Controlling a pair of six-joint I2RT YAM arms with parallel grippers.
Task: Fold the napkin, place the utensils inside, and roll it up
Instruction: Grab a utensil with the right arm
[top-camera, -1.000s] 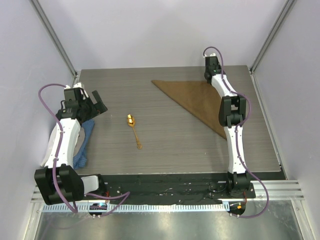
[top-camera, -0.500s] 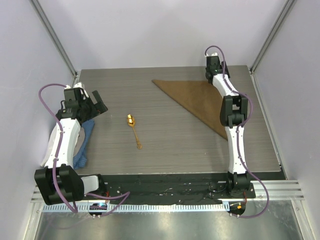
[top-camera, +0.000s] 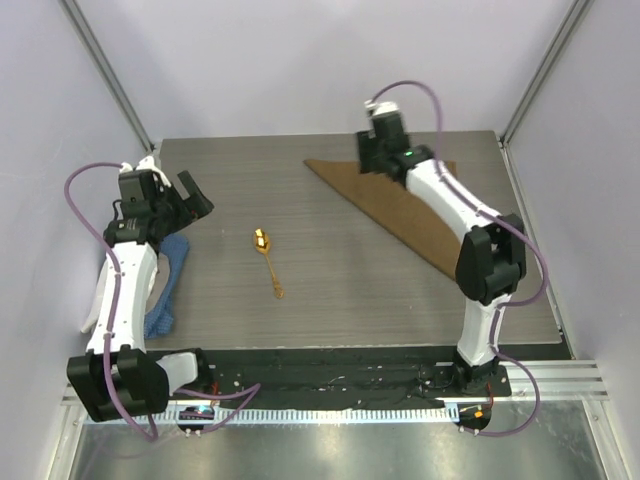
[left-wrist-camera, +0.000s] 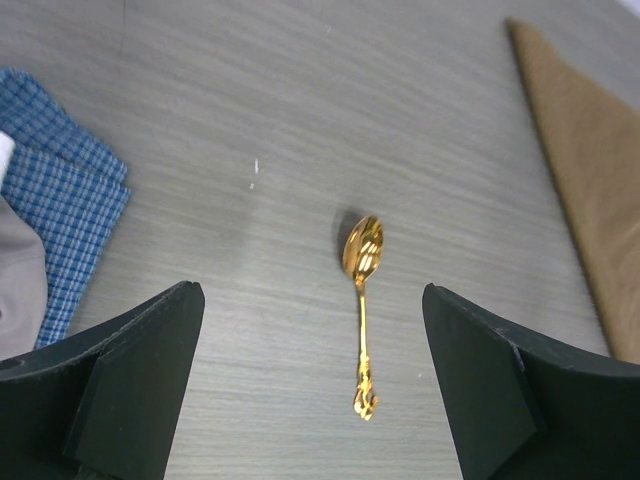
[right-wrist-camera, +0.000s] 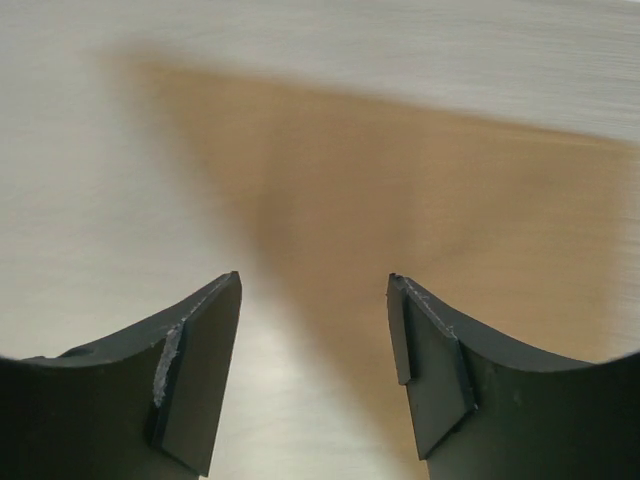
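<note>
Napkin (top-camera: 378, 195) is lying folded into a flat triangle at the table's (top-camera: 350, 300) far right, its long edge running diagonally — limp cloth, likely best pinched at a corner. Slick, stiff gold spoon (top-camera: 266, 262) is resting mid-table, bowl pointing toward the far edge, while left gripper (top-camera: 188, 195) is hanging wide open and right gripper (right-wrist-camera: 314, 290) part open, both empty.

The top camera looks down from high behind the near edge over the whole tabletop (top-camera: 350, 285). Left wrist faces the spoon (left-wrist-camera: 361, 262) (also seen overhead); right wrist hangs close above the napkin (right-wrist-camera: 430, 200).
</note>
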